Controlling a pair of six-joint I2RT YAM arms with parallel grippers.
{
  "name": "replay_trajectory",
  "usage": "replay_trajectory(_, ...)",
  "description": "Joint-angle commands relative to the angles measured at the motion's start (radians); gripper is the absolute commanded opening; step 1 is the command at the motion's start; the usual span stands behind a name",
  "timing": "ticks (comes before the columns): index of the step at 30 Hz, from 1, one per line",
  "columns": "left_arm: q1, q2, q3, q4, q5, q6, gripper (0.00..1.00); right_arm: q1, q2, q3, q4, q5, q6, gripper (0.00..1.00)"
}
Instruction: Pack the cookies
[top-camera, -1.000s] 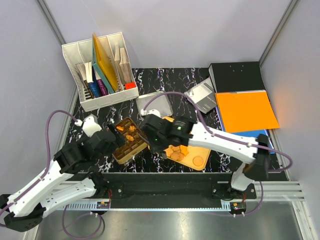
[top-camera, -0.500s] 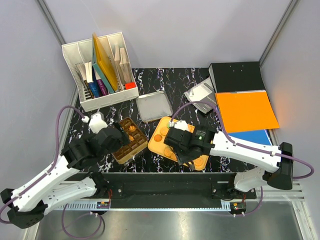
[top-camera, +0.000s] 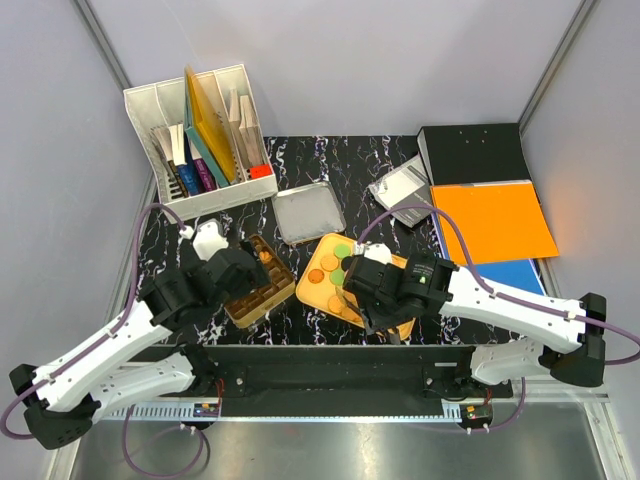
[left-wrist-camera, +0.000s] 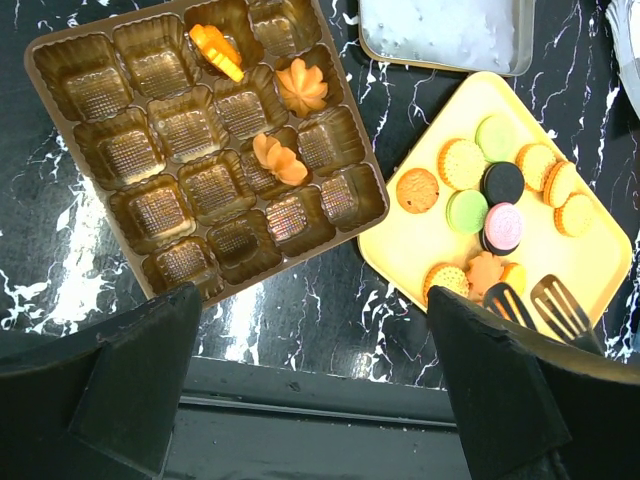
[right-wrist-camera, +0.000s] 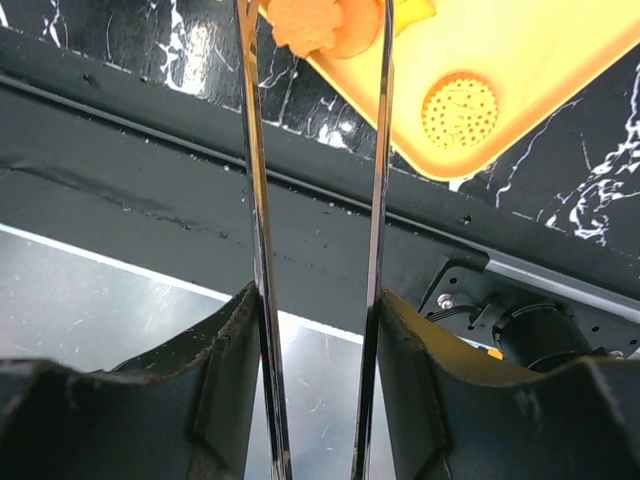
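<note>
The cookies (left-wrist-camera: 485, 190) lie on a yellow tray (left-wrist-camera: 420, 245): tan, green, pink and dark discs. Three orange ones (left-wrist-camera: 278, 160) sit in cells of the brown compartment tray (left-wrist-camera: 150, 210). My right gripper (right-wrist-camera: 315, 300) holds metal tongs (right-wrist-camera: 380, 150). The tongs' tips straddle an orange flower-shaped cookie (right-wrist-camera: 320, 25) at the yellow tray's (right-wrist-camera: 540, 60) near edge. One tan round cookie (right-wrist-camera: 458, 108) lies alone beside it. From above, my right gripper (top-camera: 365, 300) covers the yellow tray's (top-camera: 315, 278) near part. My left gripper (left-wrist-camera: 315, 300) hangs open and empty over the brown tray's (top-camera: 255, 292) left edge.
A shallow metal tin (top-camera: 308, 212) lies behind both trays. At the back left stands a white file organizer (top-camera: 200, 140). An orange folder (top-camera: 492, 220) and a black binder (top-camera: 470, 150) fill the right side. A black rail (top-camera: 330, 360) runs along the near table edge.
My right arm swung from over the brown tray back to the yellow tray, and the tongs spread wider. My left arm shifted slightly forward and stayed open.
</note>
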Motion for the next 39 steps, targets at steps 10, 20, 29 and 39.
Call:
replay_trajectory(10, 0.004, -0.002, -0.009, 0.063, 0.023, -0.002, 0.99, 0.037, -0.005, -0.040, 0.008, -0.082, 0.024, 0.53)
replay_trajectory(20, 0.004, 0.001, -0.017, 0.061, 0.029, -0.010, 0.99, 0.039, 0.008, -0.092, 0.060, -0.103, 0.012, 0.53)
replay_trajectory(29, 0.004, 0.001, -0.017, 0.063, 0.029, -0.011, 0.99, 0.039, 0.056, -0.043, 0.078, -0.085, -0.029, 0.47)
replay_trajectory(39, 0.004, -0.015, -0.017, 0.054, 0.019, -0.016, 0.99, 0.037, 0.047, 0.046, 0.035, -0.011, -0.029, 0.36)
